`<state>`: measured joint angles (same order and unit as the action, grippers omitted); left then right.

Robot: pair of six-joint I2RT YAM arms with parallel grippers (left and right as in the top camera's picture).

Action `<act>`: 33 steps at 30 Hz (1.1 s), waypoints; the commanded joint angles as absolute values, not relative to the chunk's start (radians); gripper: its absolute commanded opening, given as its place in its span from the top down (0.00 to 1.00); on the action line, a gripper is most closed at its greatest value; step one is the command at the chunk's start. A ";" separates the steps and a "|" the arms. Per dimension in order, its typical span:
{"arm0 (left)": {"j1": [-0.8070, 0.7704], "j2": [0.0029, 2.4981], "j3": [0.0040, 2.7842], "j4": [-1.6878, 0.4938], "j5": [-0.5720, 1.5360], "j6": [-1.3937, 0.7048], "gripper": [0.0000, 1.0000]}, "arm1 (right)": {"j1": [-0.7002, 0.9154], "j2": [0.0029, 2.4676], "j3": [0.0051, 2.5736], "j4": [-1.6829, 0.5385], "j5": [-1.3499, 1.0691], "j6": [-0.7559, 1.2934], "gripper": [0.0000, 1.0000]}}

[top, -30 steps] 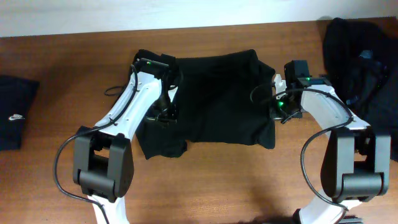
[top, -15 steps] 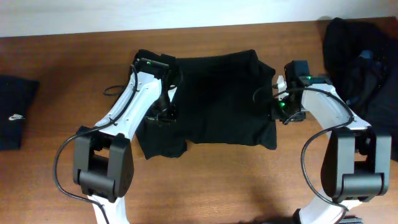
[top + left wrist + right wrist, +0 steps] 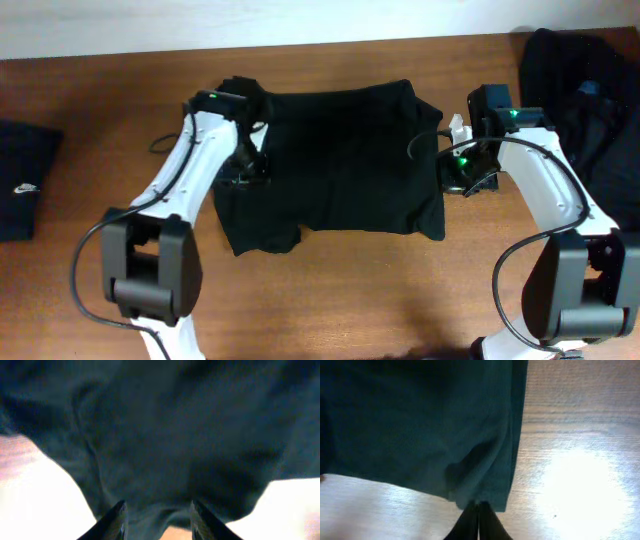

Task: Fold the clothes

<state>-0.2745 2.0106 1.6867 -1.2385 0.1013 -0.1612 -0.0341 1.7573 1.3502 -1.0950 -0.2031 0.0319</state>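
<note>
A black garment [image 3: 335, 160] lies spread flat in the middle of the wooden table. My left gripper [image 3: 243, 172] is over its left edge. In the left wrist view that gripper [image 3: 159, 519] stands open, its fingertips [image 3: 118, 519] apart, with the garment's loose edge [image 3: 165, 450] just beyond them. My right gripper [image 3: 448, 180] is at the garment's right edge. Seen from the right wrist, this gripper [image 3: 479, 510] is shut and empty above the garment's hem [image 3: 490, 485] where the cloth puckers.
A heap of black clothes [image 3: 580, 90] sits at the table's back right corner. A folded black garment with a small white logo [image 3: 25, 185] lies at the left edge. Bare wood [image 3: 340, 290] lies in front of the spread garment.
My left arm has shifted to the left and its jaws have opened. The right gripper stayed shut and rose above the garment's right edge.
</note>
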 commanded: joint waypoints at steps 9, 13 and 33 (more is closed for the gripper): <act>-0.276 1.946 1.700 -1.291 0.151 -0.163 0.56 | 0.014 1.758 1.180 -0.961 -0.247 0.035 0.96; -0.256 1.946 1.700 -1.299 0.117 -0.165 0.49 | 0.014 1.759 1.149 -0.900 -0.247 0.035 0.96; -0.089 1.946 1.404 -1.049 0.191 -0.170 0.43 | 0.028 1.759 1.097 -0.805 -0.242 0.034 0.96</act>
<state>-0.0963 1.9636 1.4425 -1.0817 0.1303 -0.1654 0.0151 1.7576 1.1030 -0.8101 -0.2348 0.0299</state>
